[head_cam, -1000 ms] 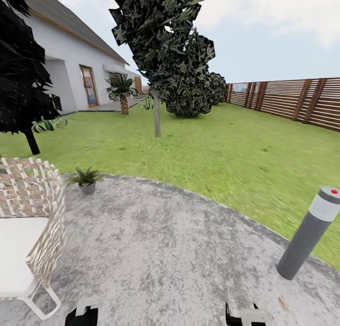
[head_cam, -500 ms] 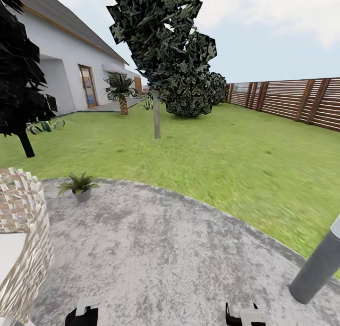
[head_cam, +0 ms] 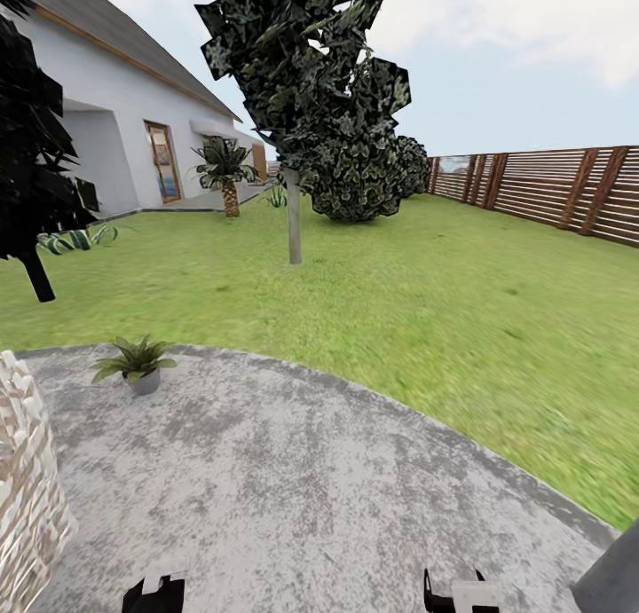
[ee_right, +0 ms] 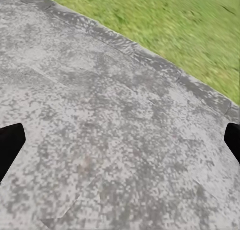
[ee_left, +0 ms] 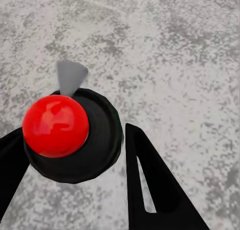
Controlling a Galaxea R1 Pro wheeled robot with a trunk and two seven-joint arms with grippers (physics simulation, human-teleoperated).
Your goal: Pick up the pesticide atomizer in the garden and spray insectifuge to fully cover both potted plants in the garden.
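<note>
While the robot faces the lawn (head_cam: 426,294) from the paved circle (head_cam: 293,498), one potted plant (head_cam: 135,365) sits near the circle's far left edge, just short of the grass. The left pincer (ee_left: 70,165) has its fingers closed around the atomizer, a round black body (ee_left: 95,145) with a red ball (ee_left: 55,125) on it. The right pincer (ee_right: 120,140) is wide apart over bare paving. Fence (head_cam: 550,192) runs along the right.
</note>
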